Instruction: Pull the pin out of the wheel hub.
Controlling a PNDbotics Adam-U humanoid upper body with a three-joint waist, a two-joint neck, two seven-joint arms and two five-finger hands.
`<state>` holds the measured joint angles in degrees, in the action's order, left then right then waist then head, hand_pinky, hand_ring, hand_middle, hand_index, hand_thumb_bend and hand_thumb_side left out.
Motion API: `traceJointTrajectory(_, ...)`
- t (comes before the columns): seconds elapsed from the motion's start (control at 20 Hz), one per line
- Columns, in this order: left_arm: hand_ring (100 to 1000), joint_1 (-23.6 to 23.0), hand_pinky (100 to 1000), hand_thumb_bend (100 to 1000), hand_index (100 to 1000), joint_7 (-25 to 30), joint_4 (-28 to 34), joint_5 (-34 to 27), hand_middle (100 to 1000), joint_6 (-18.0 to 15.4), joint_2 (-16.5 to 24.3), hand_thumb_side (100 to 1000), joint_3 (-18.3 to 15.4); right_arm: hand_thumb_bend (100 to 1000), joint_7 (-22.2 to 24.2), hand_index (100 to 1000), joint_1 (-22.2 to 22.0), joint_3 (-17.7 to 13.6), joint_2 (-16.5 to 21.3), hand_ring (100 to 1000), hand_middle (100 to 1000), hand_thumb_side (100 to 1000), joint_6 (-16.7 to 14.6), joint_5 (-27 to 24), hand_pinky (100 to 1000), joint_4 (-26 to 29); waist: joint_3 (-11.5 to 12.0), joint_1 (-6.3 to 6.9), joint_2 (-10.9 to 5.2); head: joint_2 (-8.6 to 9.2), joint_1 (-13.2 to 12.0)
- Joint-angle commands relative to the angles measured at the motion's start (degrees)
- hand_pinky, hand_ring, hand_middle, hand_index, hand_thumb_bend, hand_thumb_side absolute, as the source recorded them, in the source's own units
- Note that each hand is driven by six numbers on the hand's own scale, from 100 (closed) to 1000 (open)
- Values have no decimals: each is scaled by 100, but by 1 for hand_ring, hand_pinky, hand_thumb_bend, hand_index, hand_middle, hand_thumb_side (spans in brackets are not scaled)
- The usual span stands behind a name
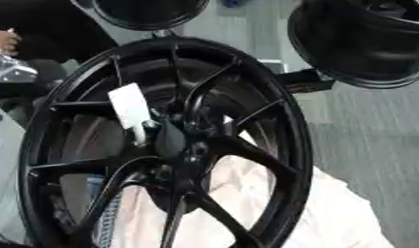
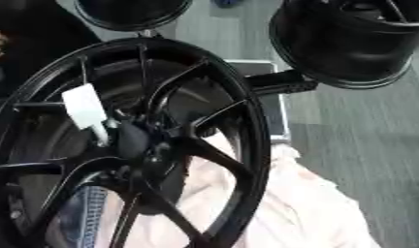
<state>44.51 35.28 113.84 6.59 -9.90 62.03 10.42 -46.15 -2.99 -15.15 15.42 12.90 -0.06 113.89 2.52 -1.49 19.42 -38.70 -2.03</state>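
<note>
A large black spoked wheel [image 1: 272, 111] lies flat, face up, and fills most of both views. Its hub [image 1: 175, 145] lies at the centre where the spokes meet. A white flat tag with a thin whitish stem, the pin [image 1: 132, 109], sticks out of the hub's upper left side, tilted up and to the left. In the right eye view the same pin [image 2: 86, 109] shows left of the hub. Neither of my hands shows in either view.
Two more black wheels hang at the top: one at top centre [image 1: 149, 12], one at top right [image 1: 365, 43]. A pale pink cloth [image 1: 331, 213] lies under the wheel's lower part. Grey floor [image 1: 374, 126] spreads to the right. A person's hand [image 1: 2, 39] shows at the far left edge.
</note>
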Motion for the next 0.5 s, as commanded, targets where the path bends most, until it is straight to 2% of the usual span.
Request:
traceJointTrajectory(0.05, 764, 184, 838, 521, 795, 342, 74, 22, 724, -99, 267, 100, 158, 100, 15, 735, 26, -13, 146, 615, 560, 470, 5, -1, 460, 71, -9, 44, -91, 40, -16)
traceJointTrajectory(0.25, 778, 281, 846, 555, 814, 734, 75, -58, 740, -204, 296, 100, 331, 100, 19, 735, 37, -2, 172, 615, 560, 470, -3, 2, 459, 71, -24, 95, -79, 40, 7)
traceJointTrajectory(0.5, 783, 461, 847, 589, 833, 962, 75, -50, 751, -335, 222, 100, 538, 100, 39, 735, 59, 20, 185, 615, 560, 470, -9, -7, 459, 71, -69, 134, -54, 32, 20)
